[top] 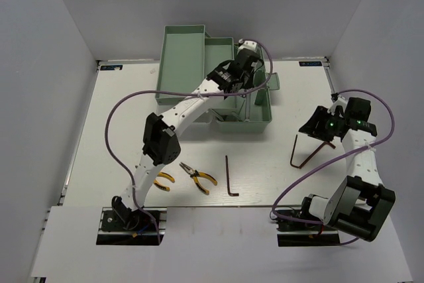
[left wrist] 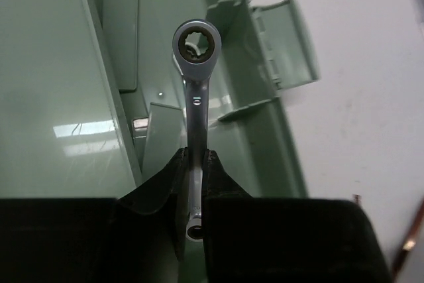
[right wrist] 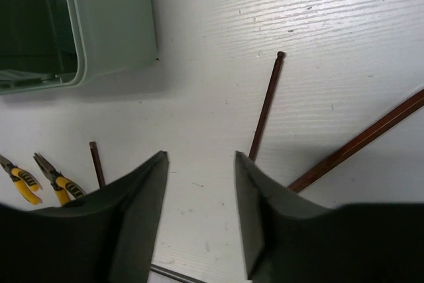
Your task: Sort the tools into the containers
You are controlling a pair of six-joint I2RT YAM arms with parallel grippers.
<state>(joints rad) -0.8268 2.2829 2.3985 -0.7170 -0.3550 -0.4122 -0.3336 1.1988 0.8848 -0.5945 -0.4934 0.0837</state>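
Left jaws pinch the silver wrench (left wrist: 197,104) by its shank over the toolbox (left wrist: 59,64), long axis straight out, ring end foremost. Right jaws gape empty above the bench (right wrist: 298,4), right of the toolbox.

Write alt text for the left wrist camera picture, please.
A silver wrench, ring end away from the camera, is clamped in the left gripper's black jaws over the open pale green toolbox. White table shows at right.
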